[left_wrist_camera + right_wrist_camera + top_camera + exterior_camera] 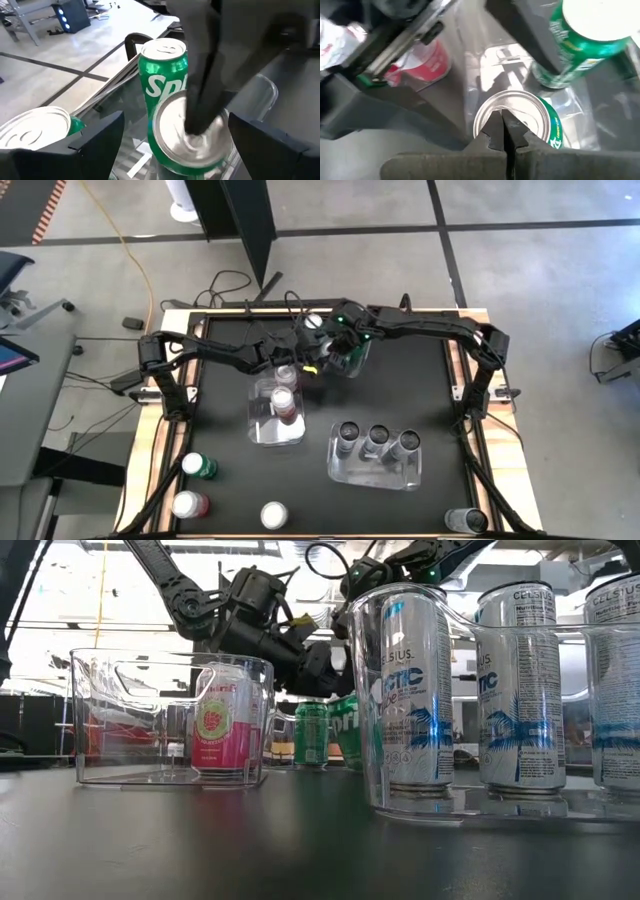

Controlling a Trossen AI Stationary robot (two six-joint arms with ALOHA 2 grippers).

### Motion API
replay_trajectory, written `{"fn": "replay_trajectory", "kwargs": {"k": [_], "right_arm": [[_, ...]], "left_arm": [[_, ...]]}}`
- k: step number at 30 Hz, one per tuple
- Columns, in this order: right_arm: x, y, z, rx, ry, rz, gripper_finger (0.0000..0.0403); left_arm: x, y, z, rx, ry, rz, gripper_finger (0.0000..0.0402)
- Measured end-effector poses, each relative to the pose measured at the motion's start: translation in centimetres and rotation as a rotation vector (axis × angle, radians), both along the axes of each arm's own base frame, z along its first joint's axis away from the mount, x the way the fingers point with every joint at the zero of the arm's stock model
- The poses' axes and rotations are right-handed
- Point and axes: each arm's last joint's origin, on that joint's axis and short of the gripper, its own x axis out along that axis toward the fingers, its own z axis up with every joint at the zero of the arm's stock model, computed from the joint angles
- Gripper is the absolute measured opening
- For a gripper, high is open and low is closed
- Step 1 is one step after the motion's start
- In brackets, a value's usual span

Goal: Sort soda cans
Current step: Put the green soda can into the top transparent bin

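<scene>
Sorting is running roughly halfway: three dark cans are standing in the near-right bin, red-pink cans in the middle bin, green cans at the far bin; four cans are waiting along the near edge. Left gripper is hanging wide open around a green can, while the closed right gripper is pressing on its lid.

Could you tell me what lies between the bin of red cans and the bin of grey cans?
Nothing: in the high view, only bare dark table separates the bin of red cans from the bin of grey cans.
</scene>
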Motion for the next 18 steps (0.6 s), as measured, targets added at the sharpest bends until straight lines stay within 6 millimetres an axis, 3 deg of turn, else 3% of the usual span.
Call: {"fn": "replay_trajectory", "kwargs": {"k": [18], "right_arm": [[-1.3, 0.1, 0.5, 0.024, 0.073, -0.081, 0.0]], "left_arm": [[0.8, 0.1, 1.3, 0.051, -0.004, -0.02, 0.035]]}}
